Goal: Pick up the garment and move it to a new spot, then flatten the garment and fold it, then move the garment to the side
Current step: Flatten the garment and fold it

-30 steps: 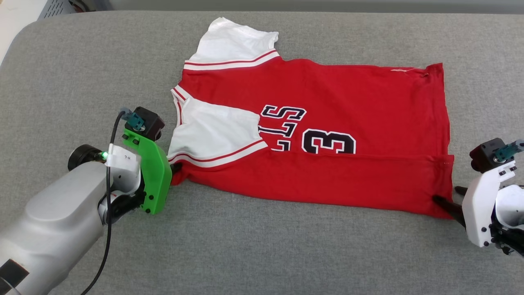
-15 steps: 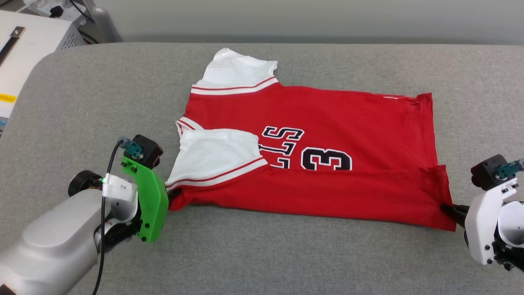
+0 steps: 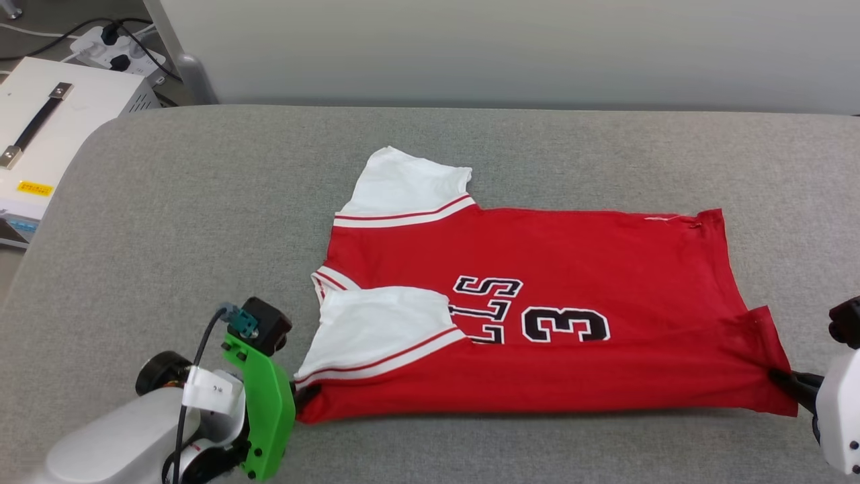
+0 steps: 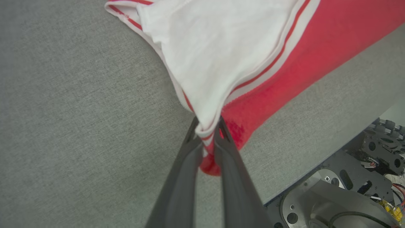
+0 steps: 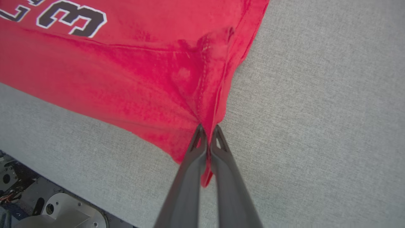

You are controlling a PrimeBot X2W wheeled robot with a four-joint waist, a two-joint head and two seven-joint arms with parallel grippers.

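The left tool was clenched on the garment. Its two dark fingers pinched a bunch of white sleeve and red cloth at the near collar-end corner. The right tool was clenched too, nipping the side seam at the near hem corner, with a scrap of red cloth poking out below its tips. Between the two grips the near edge ran fairly taut and seemed slightly lifted off the gray tabletop.

The garment lay across the middle of the tabletop, collar end toward the robot's left and hem toward its right. A near strip was already turned over the body, hiding the lower part of the letters. The near sleeve lay folded in over the chest, and the far sleeve was spread flat.

The folding step looked to be in hand. The next move would likely call for both tools to open together and let go of the near edge, leaving the folded garment on the tabletop.

Counted: one garment, two sleeves, two tools, and one white box beyond the tabletop's far left corner.
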